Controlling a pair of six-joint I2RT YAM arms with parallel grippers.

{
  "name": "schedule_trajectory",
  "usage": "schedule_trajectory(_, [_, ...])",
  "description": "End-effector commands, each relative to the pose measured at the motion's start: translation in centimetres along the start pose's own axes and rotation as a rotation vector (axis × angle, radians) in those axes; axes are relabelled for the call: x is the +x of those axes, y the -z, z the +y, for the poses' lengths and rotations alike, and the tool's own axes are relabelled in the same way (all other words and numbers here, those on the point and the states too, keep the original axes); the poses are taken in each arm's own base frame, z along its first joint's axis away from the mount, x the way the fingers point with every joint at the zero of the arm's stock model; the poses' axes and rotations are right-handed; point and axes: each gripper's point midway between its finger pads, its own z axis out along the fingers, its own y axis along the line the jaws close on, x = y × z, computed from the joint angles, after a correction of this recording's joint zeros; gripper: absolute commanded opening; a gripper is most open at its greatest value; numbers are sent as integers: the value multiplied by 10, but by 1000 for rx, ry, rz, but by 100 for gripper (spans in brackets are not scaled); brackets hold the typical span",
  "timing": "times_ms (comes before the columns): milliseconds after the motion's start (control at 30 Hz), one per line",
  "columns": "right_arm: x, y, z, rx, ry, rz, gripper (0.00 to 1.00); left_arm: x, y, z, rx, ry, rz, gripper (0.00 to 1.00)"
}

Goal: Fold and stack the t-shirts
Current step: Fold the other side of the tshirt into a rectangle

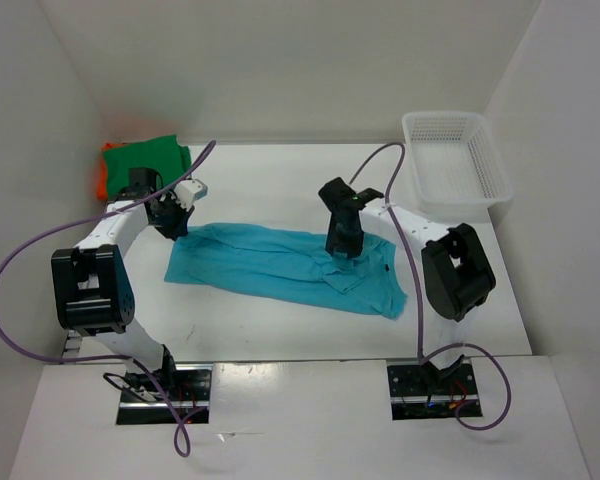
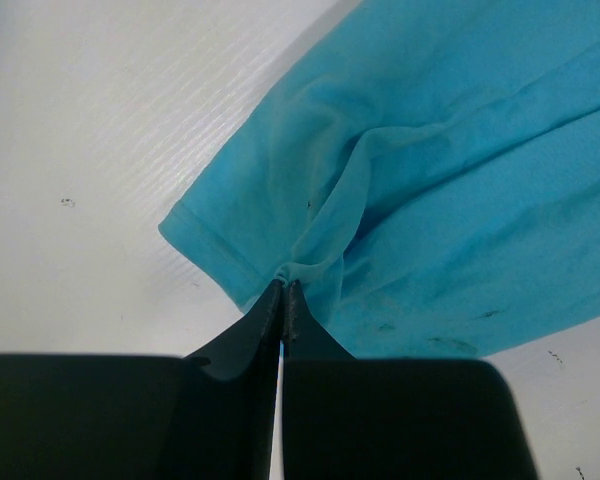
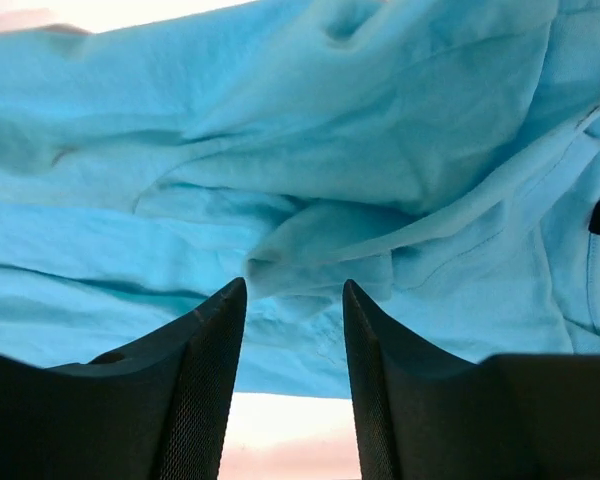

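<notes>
Pinching the edge of the blue t-shirt (image 1: 270,262) tight with the left tool (image 2: 283,290). Holding the right tool (image 3: 295,290) spread apart over a bump of cloth, not squeezing it. Spread long and wrinkly across the middle of the surface (image 1: 280,190). Could slip from the left pinch if tugged hard. Might fold crooked if grabbed by the bump only. Hard to count the layers by the right tips. Barely showing the orange t-shirt (image 1: 102,180) under the green t-shirt (image 1: 150,158), far left.

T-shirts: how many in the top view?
3: turquoise shirt spread out centre; green shirt folded at far left; orange shirt beneath it, mostly hidden.
</notes>
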Motion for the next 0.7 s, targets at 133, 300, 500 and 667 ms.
schedule_trajectory(133, [-2, -7, -2, -41, -35, 16, 43, -10, 8, 1, -7, -22, -36, 0])
schedule_trajectory(300, [-9, -4, 9, -79, -39, 12, 48, -10, 8, 2, -7, -33, -36, 0])
schedule_trajectory(500, [-1, 1, 20, -52, -6, -3, 57, -7, 6, 0, -2, -30, -30, 0])
schedule_trajectory(667, [-3, -5, 13, 37, -4, -31, 57, -8, 6, -1, 5, -30, -36, 0])
